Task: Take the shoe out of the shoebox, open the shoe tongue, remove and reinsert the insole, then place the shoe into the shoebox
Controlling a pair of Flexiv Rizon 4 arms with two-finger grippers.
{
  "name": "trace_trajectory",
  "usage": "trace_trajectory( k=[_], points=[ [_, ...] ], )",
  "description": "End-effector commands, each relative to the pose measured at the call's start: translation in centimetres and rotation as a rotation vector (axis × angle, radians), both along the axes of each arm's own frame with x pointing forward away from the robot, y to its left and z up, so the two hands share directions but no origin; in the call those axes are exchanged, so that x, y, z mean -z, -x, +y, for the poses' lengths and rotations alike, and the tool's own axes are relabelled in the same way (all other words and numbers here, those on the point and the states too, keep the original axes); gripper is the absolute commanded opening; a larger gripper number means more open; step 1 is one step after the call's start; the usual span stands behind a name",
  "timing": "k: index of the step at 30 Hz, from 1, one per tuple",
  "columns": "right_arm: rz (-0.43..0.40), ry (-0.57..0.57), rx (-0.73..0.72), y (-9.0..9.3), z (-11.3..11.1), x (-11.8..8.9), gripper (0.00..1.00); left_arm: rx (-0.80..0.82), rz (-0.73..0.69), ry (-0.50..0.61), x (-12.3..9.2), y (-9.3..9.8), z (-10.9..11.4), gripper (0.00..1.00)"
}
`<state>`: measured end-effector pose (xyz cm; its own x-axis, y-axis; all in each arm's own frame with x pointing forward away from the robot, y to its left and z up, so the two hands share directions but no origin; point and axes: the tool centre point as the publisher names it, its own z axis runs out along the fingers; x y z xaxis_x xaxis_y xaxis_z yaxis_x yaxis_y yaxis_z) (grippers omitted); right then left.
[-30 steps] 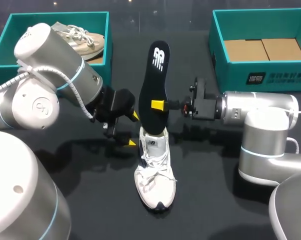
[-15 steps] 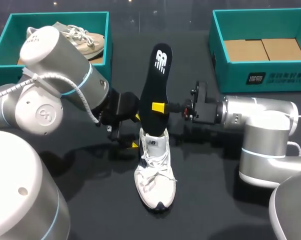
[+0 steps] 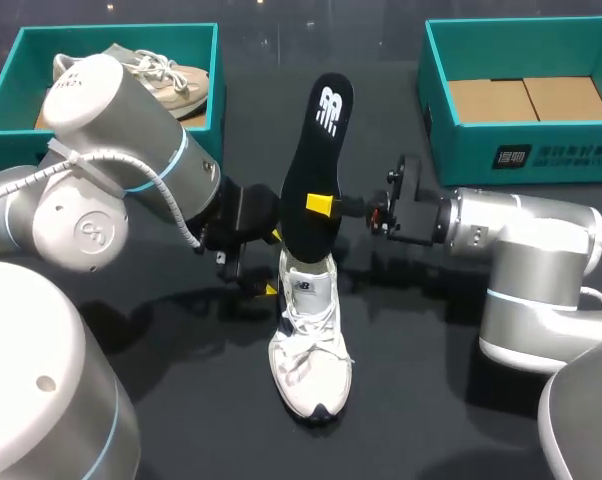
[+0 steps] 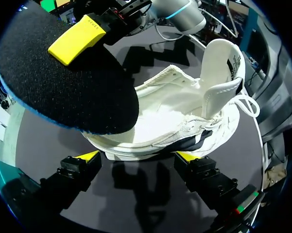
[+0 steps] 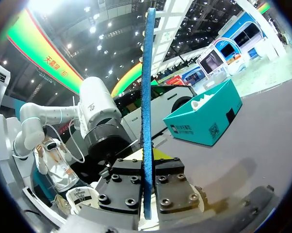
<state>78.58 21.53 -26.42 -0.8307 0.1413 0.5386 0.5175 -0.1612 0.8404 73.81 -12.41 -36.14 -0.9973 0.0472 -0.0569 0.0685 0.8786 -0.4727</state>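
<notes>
While the white lace-up sneaker [image 3: 309, 345] stands on its sole on the black table [image 3: 431, 400], between the two boxes and inside neither, its toe points toward the near edge; its white padded tongue [image 4: 223, 73] is pulled up and stands clear of the opening.

Our right gripper [image 3: 326, 205], coming in from the right, is pinched on the long black insole with the white logo [image 3: 318, 150]; one yellow tip lies flat on the face we see from above, nearer the insole's lower end; in the right wrist view the insole [image 5: 147, 87] shows edge-on as a thin blue strip clamped between the two black fingers of that gripper [image 5: 147, 170].

The insole stands nearly upright, leaning a little to the right, logo end uppermost; its lower, rounded end is at the sneaker's opening over the heel, and we cannot tell whether it touches the inside; in the left wrist view the insole [image 4: 63, 82] hides the heel part of the sneaker [image 4: 175, 116].

Our left gripper [image 3: 271, 262] sits low beside the sneaker's heel on its left side, its fingers spread wide; in its own wrist view the left gripper [image 4: 138, 158] has one yellow tip near the heel end of the sole's side and the other about midway along it, and we cannot tell whether either touches.

The teal cardboard shoebox at the far left [image 3: 111, 33] holds a beige lace-up shoe [image 3: 166, 72]; the teal cardboard shoebox at the far right [image 3: 511, 155] shows only its brown floor.
</notes>
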Motion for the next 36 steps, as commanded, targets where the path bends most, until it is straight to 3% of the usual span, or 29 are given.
trace_trajectory(
  k=[1,13,27,36],
  points=[
    [0.007,0.005,0.028,0.2,0.3,0.2,0.0,-0.001,-0.001,-0.006,0.0,0.0,-0.2,1.0],
    [0.027,0.016,0.048,0.3,0.4,1.6,0.0,-0.001,-0.001,-0.006,0.0,0.0,-0.2,1.0],
    [0.035,0.035,0.038,1.8,0.3,2.8,0.0,-0.001,-0.001,-0.006,0.0,0.0,-0.2,1.0],
    [0.089,0.04,0.012,2.8,0.5,4.1,0.0,-0.001,-0.001,-0.006,0.0,0.0,-0.2,1.0]
  ],
)
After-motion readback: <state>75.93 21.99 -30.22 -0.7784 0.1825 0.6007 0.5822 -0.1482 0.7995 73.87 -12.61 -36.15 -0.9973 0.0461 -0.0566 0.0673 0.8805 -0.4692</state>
